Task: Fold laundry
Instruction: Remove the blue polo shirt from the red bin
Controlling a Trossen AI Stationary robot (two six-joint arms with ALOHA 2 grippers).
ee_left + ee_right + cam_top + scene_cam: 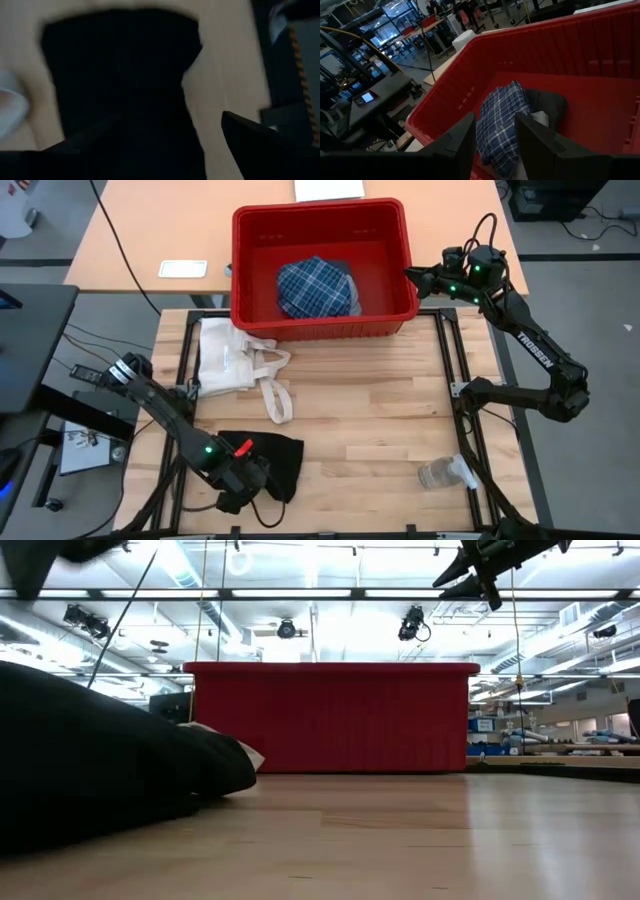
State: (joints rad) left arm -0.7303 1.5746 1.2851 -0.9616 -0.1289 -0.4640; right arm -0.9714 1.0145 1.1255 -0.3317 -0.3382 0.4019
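A black garment [275,460] lies folded flat on the wooden table near its front left corner and fills the left of the low view [90,760]. My left gripper [240,480] hangs open just above its near part [162,125], fingers pointing steeply down. A blue-and-white plaid shirt [315,287] lies folded in the red bin [320,208] at the far edge, resting on a dark grey piece [547,102]. My right gripper [410,275] is open and raised above the bin's right rim, pointing across the bin at the shirt [505,100], with nothing between its fingers.
A cream tote bag [225,355] with long straps lies on the table's left, between the bin and the black garment. A clear plastic object [443,473] lies near the front right. Bare wood spans the table's middle and right.
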